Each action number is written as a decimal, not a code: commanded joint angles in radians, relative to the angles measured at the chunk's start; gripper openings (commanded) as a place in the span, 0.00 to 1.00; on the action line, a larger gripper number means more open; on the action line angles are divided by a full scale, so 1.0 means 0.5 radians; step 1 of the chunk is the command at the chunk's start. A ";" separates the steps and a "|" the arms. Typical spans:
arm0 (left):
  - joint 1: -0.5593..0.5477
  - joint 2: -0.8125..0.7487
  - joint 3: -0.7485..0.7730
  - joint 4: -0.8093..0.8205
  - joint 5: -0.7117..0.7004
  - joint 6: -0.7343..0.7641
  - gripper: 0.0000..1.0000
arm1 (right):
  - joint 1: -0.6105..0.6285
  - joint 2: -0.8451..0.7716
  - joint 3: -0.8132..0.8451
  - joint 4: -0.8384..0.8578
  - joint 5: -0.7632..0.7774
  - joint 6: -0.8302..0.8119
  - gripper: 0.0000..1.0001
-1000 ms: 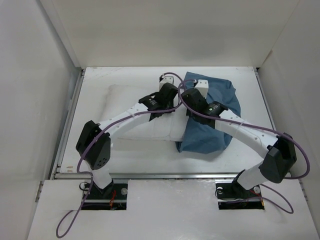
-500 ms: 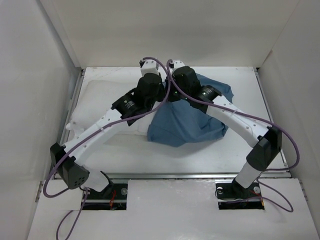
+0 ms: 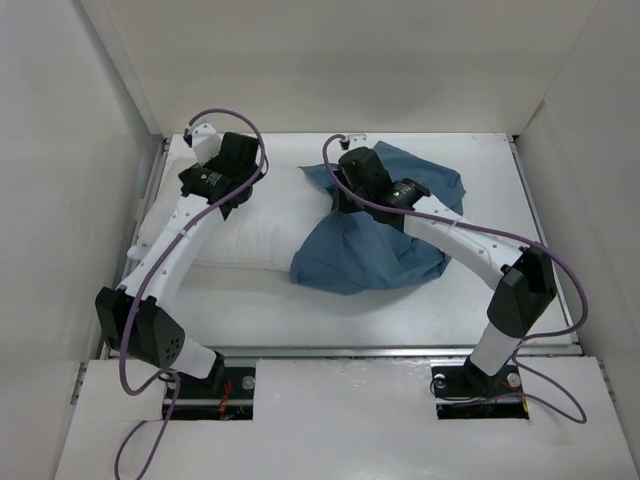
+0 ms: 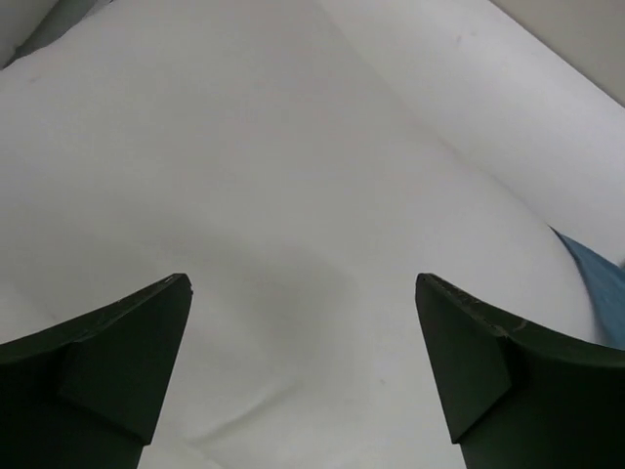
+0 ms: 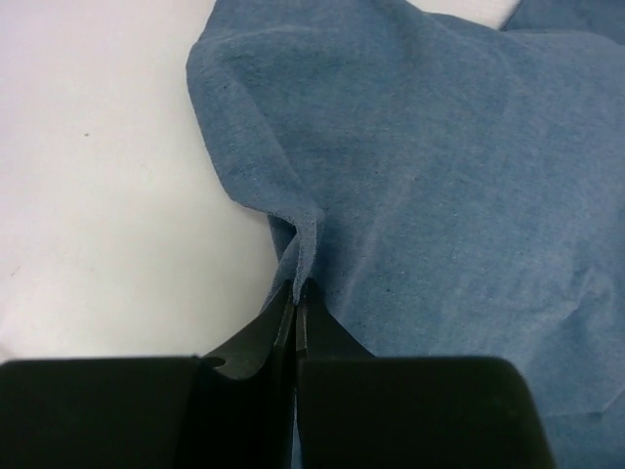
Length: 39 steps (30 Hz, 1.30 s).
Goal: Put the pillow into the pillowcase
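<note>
Slate-blue pillowcase [image 3: 375,250] bunched over the right end of the white pillow [image 3: 240,235] on the counter [image 3: 250,300], hem pinched in the clenched right hand [image 5: 296,293], left hand [image 4: 303,283] released above the bare half, leaving most of the stuffing undone.

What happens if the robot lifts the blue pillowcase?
Probably droop and hang: the pillowcase looks thin and wrinkly, folding into a ridge where the right hand pinches its edge. It likely weighs little, since it lies crumpled in heaps. It may slip free, as only a small fold is gripped.
</note>
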 commanded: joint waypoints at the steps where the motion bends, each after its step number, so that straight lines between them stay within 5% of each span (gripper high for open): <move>1: 0.163 0.061 -0.006 -0.019 0.193 0.021 1.00 | -0.007 -0.047 0.002 0.009 0.147 0.021 0.00; 6: 0.433 0.198 -0.275 0.336 0.820 0.150 1.00 | -0.007 -0.047 -0.019 0.009 0.166 0.021 0.00; 11: 0.455 0.496 -0.460 0.601 1.206 0.233 1.00 | -0.007 -0.047 -0.037 0.009 0.166 0.021 0.00; 12: 0.455 0.551 -0.479 0.635 1.206 0.233 0.84 | -0.007 -0.025 -0.037 0.009 0.148 0.002 0.00; 13: 0.385 0.658 -0.479 0.708 1.242 0.233 0.49 | -0.007 -0.004 -0.037 0.009 0.147 0.002 0.00; 14: 0.351 0.702 -0.479 0.727 1.243 0.233 0.00 | -0.007 -0.004 -0.037 0.009 0.147 0.002 0.00; 17: 0.155 0.687 -0.479 0.859 1.200 0.267 0.00 | -0.007 0.045 -0.001 0.009 0.147 -0.034 0.00; 27: -0.412 -0.052 -0.184 1.156 1.227 0.555 0.00 | -0.025 0.376 0.631 -0.052 -0.027 -0.126 0.00; 32: -0.600 -0.077 -0.068 1.129 1.184 0.607 0.00 | -0.025 0.475 0.987 0.015 -0.670 -0.170 0.00; 39: -0.692 0.070 -0.049 1.105 1.121 0.570 0.00 | -0.025 0.496 1.297 0.055 -1.196 -0.170 0.00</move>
